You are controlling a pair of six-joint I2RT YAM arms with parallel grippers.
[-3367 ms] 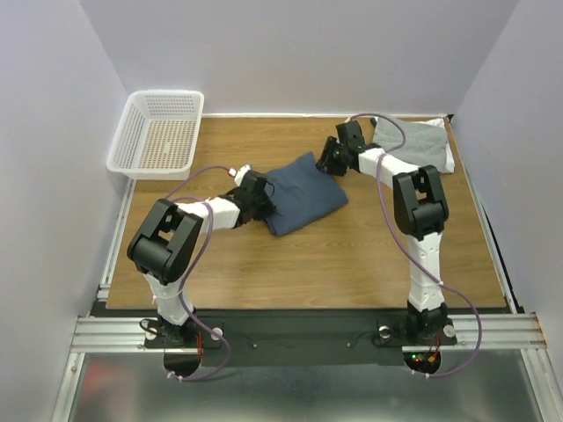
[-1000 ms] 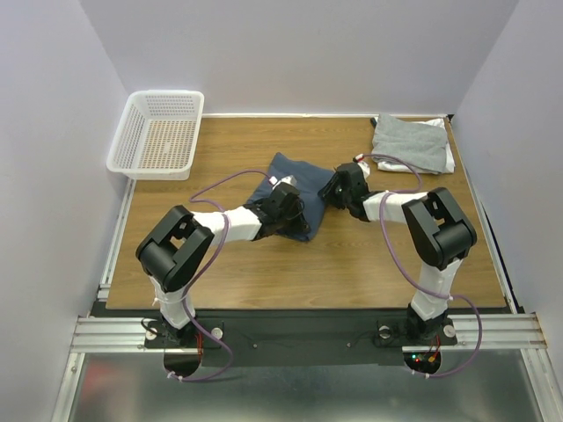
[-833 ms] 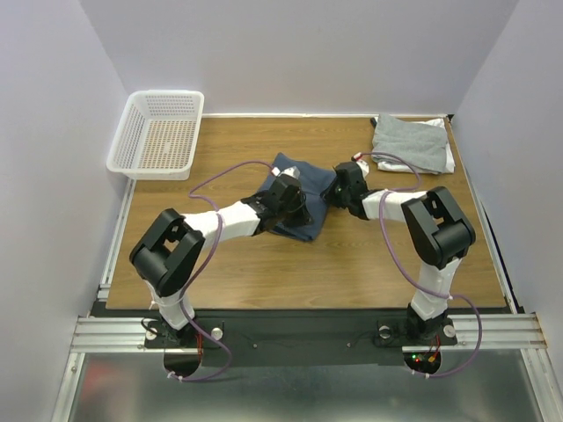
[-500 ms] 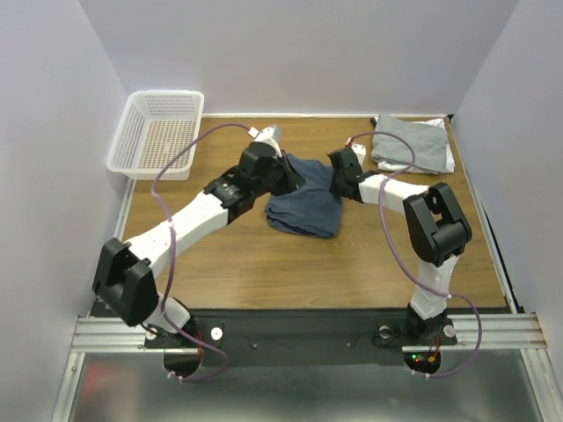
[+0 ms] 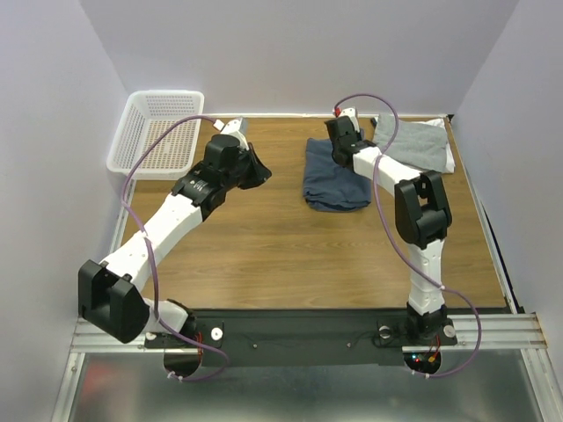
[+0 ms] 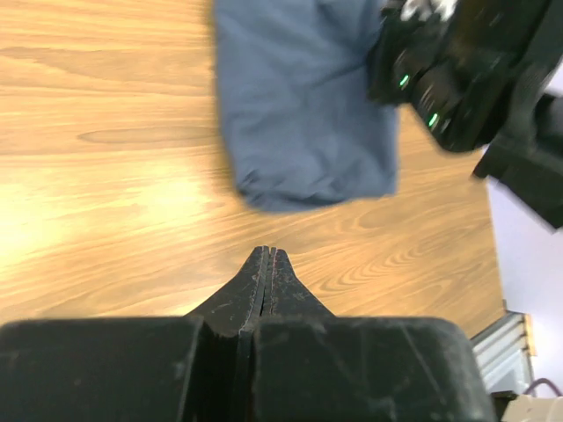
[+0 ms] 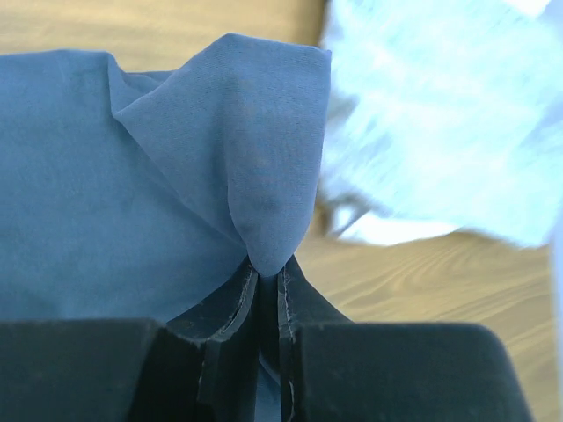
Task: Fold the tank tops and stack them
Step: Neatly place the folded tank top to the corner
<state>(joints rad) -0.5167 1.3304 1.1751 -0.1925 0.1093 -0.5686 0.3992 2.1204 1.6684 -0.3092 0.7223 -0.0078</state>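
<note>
navy tank top (image 5: 335, 178) lies folded into a compact oblong on the wooden table (image 5: 290, 255), with its far end caught in the right gripper (image 5: 341, 151). in the right wrist view the two fingers of this gripper (image 7: 265, 272) are drawn narrow about a raised peak of the navy cloth (image 7: 132, 176). the cloth tents up from the fingertips and spreads away ahead of them and to their left. ahead and to the right of the same fingertips lies pale, blurred fabric. the overhead view resolves it as a folded grey tank top (image 5: 420, 141) resting on a white tank top (image 5: 450, 161), at the far right corner of the table. this pile is near the navy garment, and whether the two touch cannot be told. the left gripper (image 5: 258, 170) is off to the left of the navy tank top and apart from it. in the left wrist view its fingers (image 6: 255, 272) are pressed together tip to tip with nothing between them, held over bare wood. the near edge of the navy tank top (image 6: 299, 97) lies ahead of the tips, and the right arm (image 6: 457, 70) crosses the upper right of that view. a white mesh basket (image 5: 158, 132) stands on the left gripper's other side, at the far left corner of the table.
</note>
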